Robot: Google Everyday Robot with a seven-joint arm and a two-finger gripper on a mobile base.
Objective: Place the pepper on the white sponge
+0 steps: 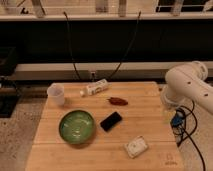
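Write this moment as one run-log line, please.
pepper on table, untouched | white sponge bare, front right | gripper open, empty, at table's right edge

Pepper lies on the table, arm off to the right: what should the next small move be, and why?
Probably move the gripper from the right edge of the table across toward the pepper. The pepper lies untouched near the middle, apart from the white sponge at the front, and the gripper holds nothing, so reaching comes first.
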